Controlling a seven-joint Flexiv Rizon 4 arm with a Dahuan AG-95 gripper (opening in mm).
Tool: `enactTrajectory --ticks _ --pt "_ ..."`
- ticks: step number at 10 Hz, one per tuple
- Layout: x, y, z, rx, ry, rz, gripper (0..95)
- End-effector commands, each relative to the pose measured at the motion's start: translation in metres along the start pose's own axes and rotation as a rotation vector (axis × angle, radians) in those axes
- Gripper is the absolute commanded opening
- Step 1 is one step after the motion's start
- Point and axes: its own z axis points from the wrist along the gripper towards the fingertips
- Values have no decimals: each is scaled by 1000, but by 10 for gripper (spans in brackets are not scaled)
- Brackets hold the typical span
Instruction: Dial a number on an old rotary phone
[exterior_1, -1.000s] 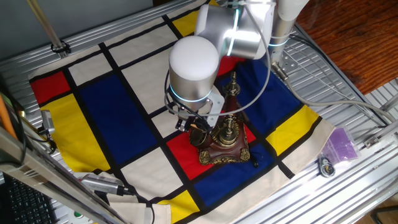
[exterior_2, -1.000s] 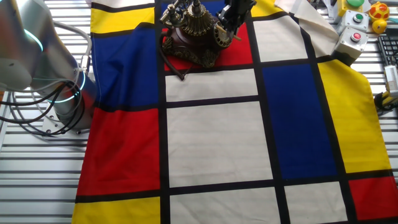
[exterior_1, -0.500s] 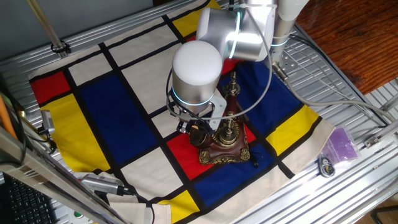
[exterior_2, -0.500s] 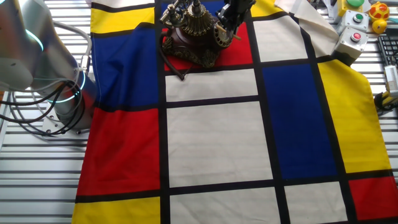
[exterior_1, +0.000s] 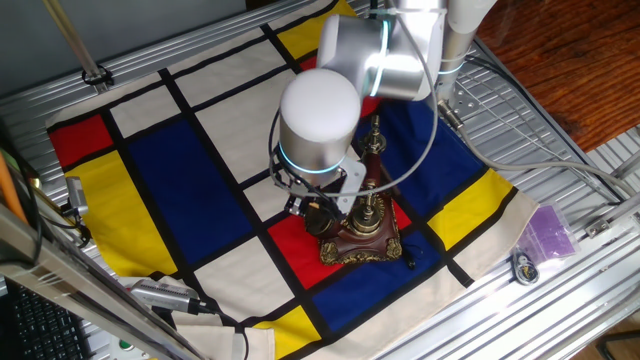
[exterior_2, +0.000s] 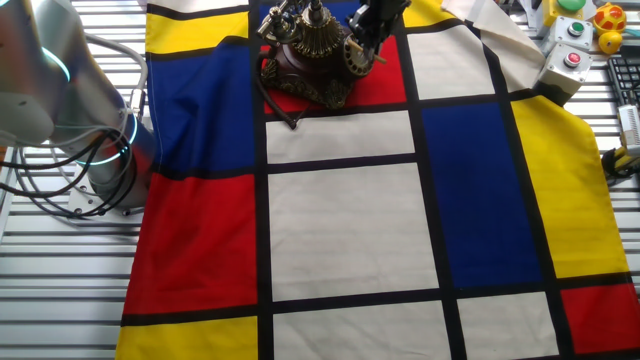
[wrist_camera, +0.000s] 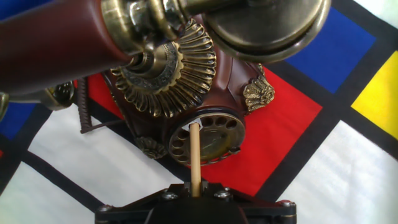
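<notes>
On a red square of the checkered cloth stands the old rotary phone (wrist_camera: 186, 93), near the cloth's edge. Its dark red-brown base has brass trim at the corners, and the round dial (wrist_camera: 205, 138) faces the hand camera, with finger holes around its rim. Above the dial sits a ribbed brass cradle, and the handset (wrist_camera: 124, 31) lies across the top of the hand view, with a red-brown grip and a brass cup at one end. A coiled cord (wrist_camera: 84, 118) hangs at the phone's side.

A thin wooden stick (wrist_camera: 195, 155) reaches from the tool (wrist_camera: 196, 194) up to the dial, and its tip rests at the upper holes of the dial. The tool grips the stick at its lower end; the fingers themselves are hidden behind the black body, so only the clamped stick shows how narrow they stand.

From one fixed view the white arm (exterior_1: 320, 110) covers part of the phone. The cloth (exterior_2: 350, 230) has blue, yellow, red and white fields with black lines, and it lies on a ribbed metal desk (exterior_1: 560, 140). Beside the cloth, a box with a red button (exterior_2: 565, 65) sits on the desk.
</notes>
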Motion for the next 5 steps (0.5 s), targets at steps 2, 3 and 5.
enactTrajectory --ticks 2,3,5 --pt "0 -1 0 -2 1 23 0" --pt "0 -1 0 -5 3 35 0" --pt "0 -2 -1 -10 6 49 0"
